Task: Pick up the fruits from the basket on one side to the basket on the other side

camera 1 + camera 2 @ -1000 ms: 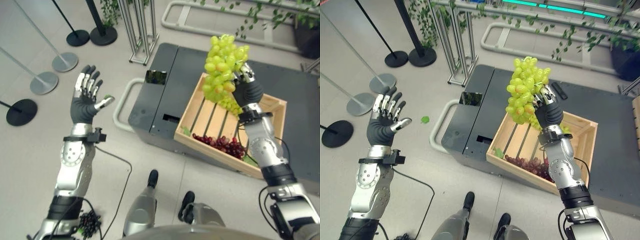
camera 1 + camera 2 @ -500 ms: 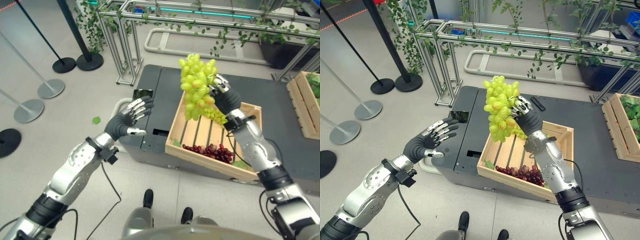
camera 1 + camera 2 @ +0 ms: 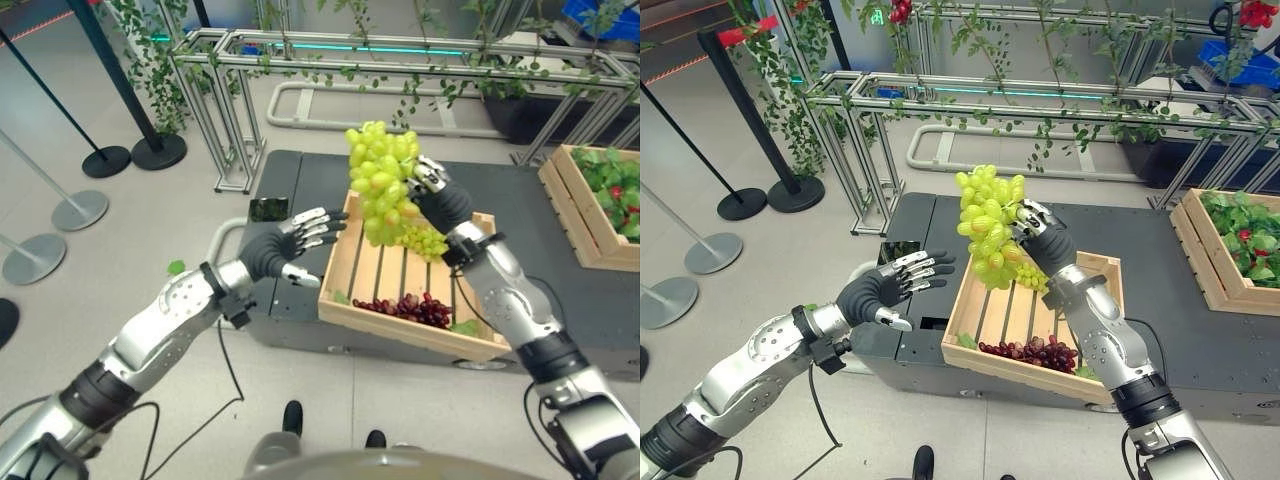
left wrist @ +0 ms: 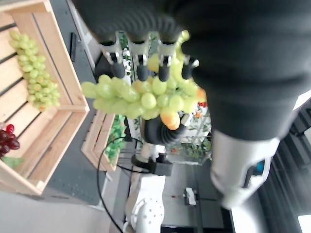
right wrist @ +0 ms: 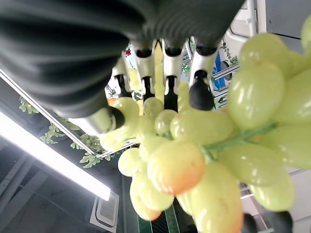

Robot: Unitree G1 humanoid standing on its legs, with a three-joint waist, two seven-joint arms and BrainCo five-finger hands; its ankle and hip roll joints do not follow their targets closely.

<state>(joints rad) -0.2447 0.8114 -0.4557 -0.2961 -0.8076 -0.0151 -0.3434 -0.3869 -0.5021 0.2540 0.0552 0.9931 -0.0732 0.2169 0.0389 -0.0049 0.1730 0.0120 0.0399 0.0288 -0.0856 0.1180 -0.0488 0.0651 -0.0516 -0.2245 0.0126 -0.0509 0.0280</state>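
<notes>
My right hand [image 3: 443,203] is shut on a big bunch of green grapes [image 3: 384,181], held up above the wooden crate [image 3: 400,327]; in the right wrist view the fingers [image 5: 165,73] curl into the bunch [image 5: 204,145]. My left hand [image 3: 277,250] is open, its straight fingers pointing at the bunch from the left, a short gap away. The left wrist view looks past its fingers [image 4: 139,63] at the bunch [image 4: 141,97]. In the crate lie red grapes [image 3: 405,307] and a smaller bunch of green grapes [image 3: 427,240].
The crate rests on a dark low platform [image 3: 570,300]. A second wooden crate [image 3: 592,203] with leafy greens stands at the far right. A metal frame with vines [image 3: 300,60] runs behind. Stanchion bases [image 3: 80,208] stand on the floor at the left.
The camera has tilted up. My left arm swung in from the far left toward the grapes. My right hand still holds the green bunch above the crate.
</notes>
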